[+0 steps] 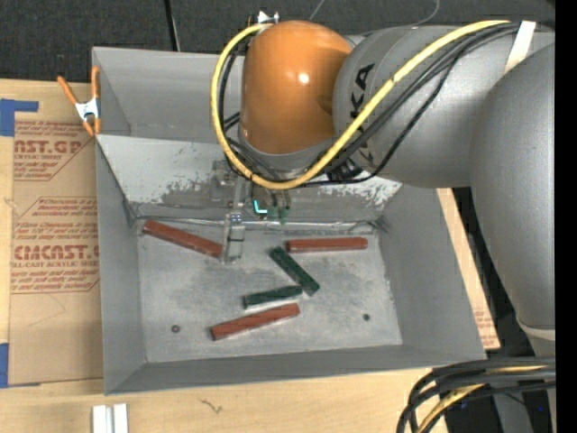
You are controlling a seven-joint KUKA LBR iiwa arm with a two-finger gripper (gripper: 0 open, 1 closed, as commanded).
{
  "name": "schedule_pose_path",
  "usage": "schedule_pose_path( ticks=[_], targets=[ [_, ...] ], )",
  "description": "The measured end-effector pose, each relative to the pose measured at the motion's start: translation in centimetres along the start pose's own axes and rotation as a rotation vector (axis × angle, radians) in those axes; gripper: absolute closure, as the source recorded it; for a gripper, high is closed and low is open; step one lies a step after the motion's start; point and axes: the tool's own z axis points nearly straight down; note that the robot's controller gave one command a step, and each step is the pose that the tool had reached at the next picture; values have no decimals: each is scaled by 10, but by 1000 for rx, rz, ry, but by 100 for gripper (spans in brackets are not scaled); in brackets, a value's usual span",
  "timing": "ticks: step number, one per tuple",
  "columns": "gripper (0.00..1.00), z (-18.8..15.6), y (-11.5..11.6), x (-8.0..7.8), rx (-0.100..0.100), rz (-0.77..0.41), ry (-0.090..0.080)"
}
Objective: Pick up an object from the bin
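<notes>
Toward the back left of the grey metal bin (117,332), I have the gripper (234,242) low over the floor, hanging from the arm's orange wrist cover (288,84). Its tip sits right at the right-hand end of a reddish-brown flat bar (180,238). From this angle I cannot tell whether the gripper is spread or pressed together, nor whether it touches the bar.

That bar is the nearest thing. It runs away to the left of the gripper, with its long axis nearly level across the view and its left end tipped slightly toward the back wall. So I judge the gripper to be over the bar's end and not its middle. A pinch across the narrow width would likely want a small shift left along that axis.

The other pieces lie apart from it. A second reddish-brown bar (326,244) is to the right, near the back. A dark green bar (295,271) slants below that, with another dark green bar (270,296) meeting its lower end. A third reddish-brown bar (254,321) lies nearest the front wall.
</notes>
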Motion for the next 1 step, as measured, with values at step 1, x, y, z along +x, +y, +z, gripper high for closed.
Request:
schedule_pose_path(
  ticks=[1],
  targets=[
    [0,116,-44,30,2,243,0]
  ],
)
